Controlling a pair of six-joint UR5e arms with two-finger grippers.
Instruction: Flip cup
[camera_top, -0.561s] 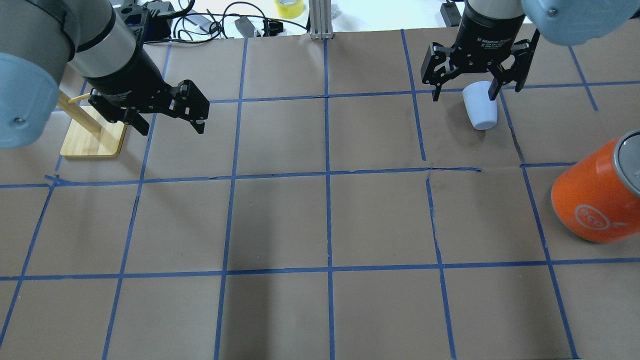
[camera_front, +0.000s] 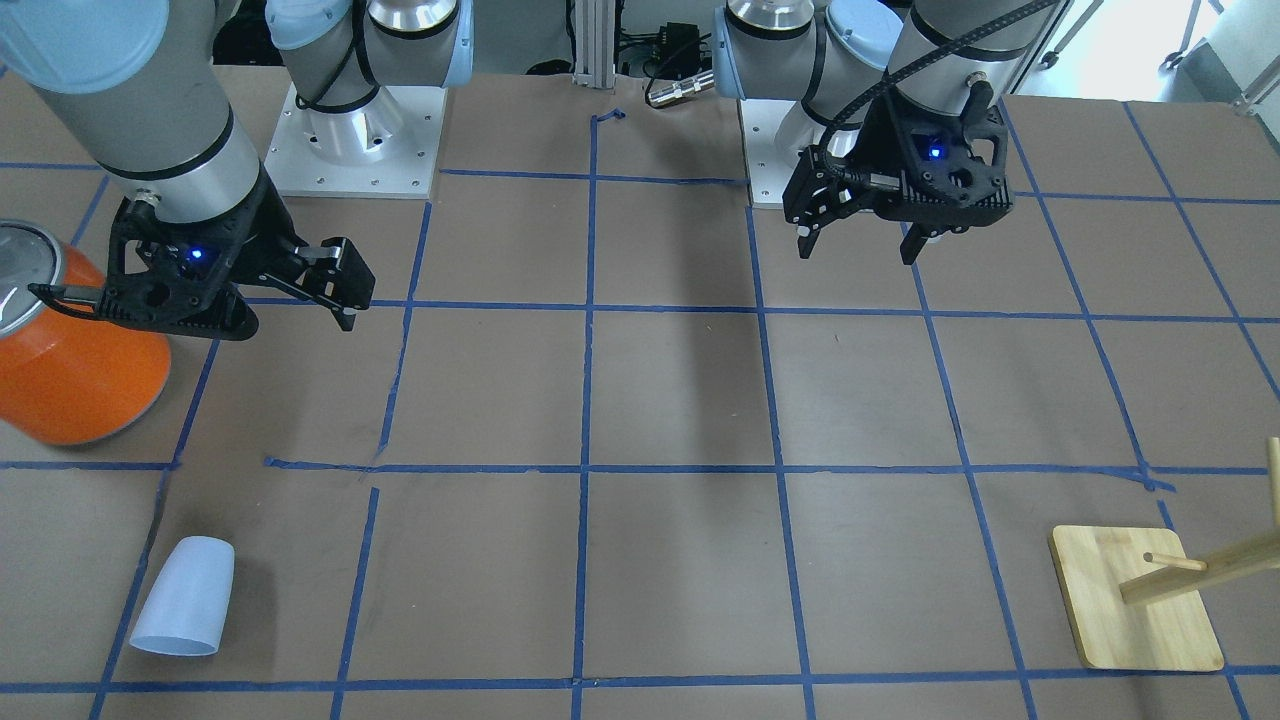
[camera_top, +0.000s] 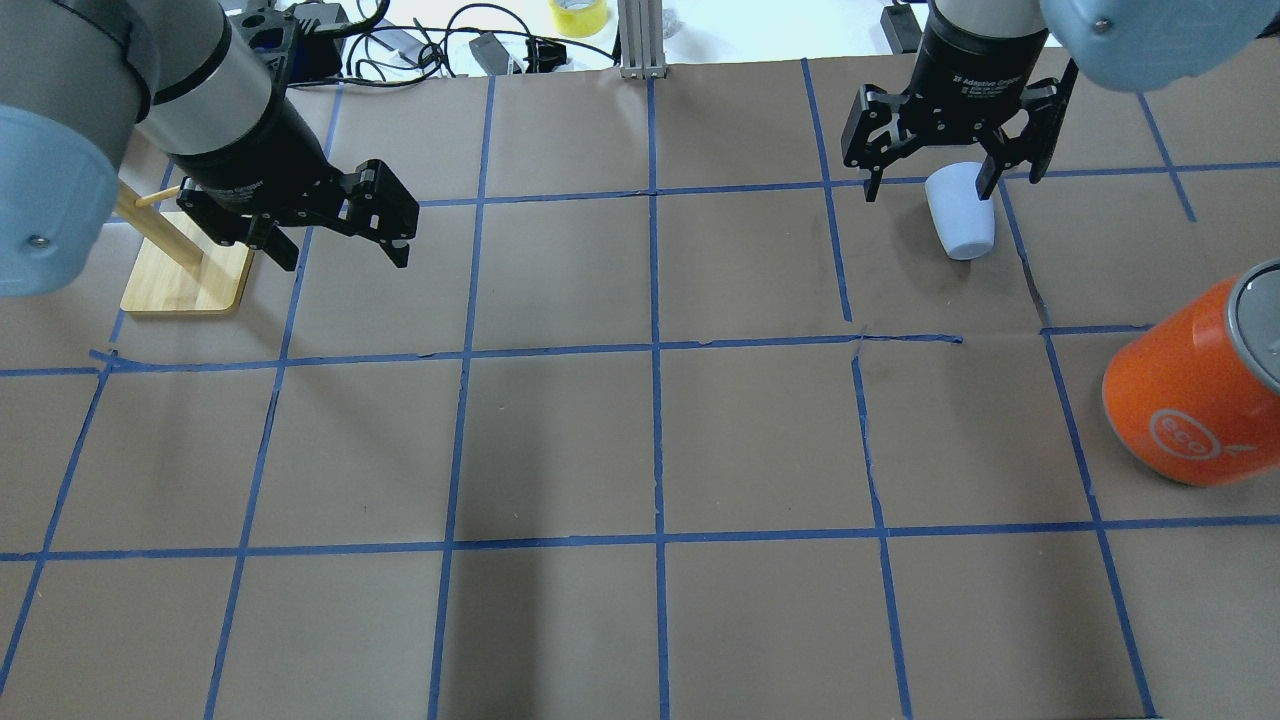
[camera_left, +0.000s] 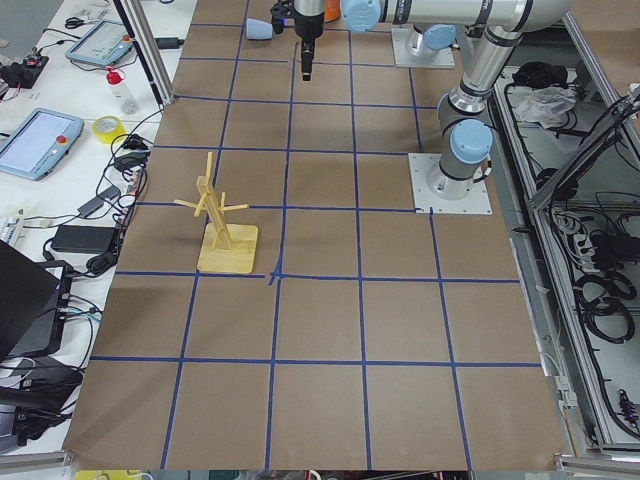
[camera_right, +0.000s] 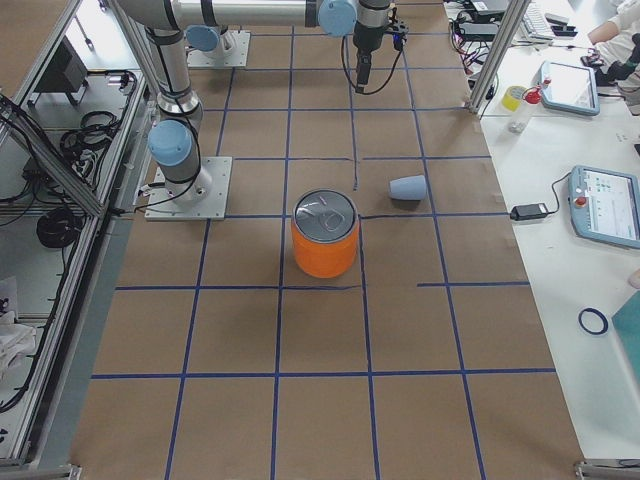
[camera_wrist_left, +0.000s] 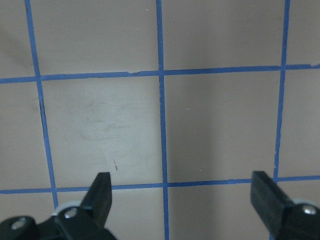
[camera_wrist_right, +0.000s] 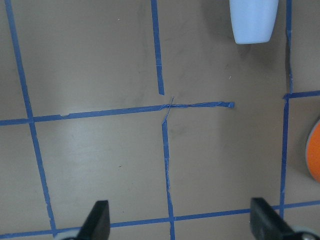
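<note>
The cup (camera_top: 962, 222) is a pale blue-white tumbler lying on its side at the far right of the table, its rim pointing away from the robot. It also shows in the front-facing view (camera_front: 185, 597), the right side view (camera_right: 408, 187) and at the top edge of the right wrist view (camera_wrist_right: 253, 20). My right gripper (camera_top: 928, 186) is open and empty, hanging above the table with the cup beyond its fingertips, apart from it. In its wrist view the gripper (camera_wrist_right: 180, 212) holds nothing. My left gripper (camera_top: 345, 252) is open and empty at the far left; its wrist view (camera_wrist_left: 182, 186) shows only bare table.
A large orange container with a silver rim (camera_top: 1190, 400) stands at the right edge, nearer the robot than the cup, and shows in the front-facing view (camera_front: 70, 360). A wooden peg stand (camera_top: 185, 275) sits beside the left gripper. Cables and a tape roll (camera_top: 578, 15) lie beyond the far edge.
My right gripper has not moved. The cup and the left arm have not moved.
</note>
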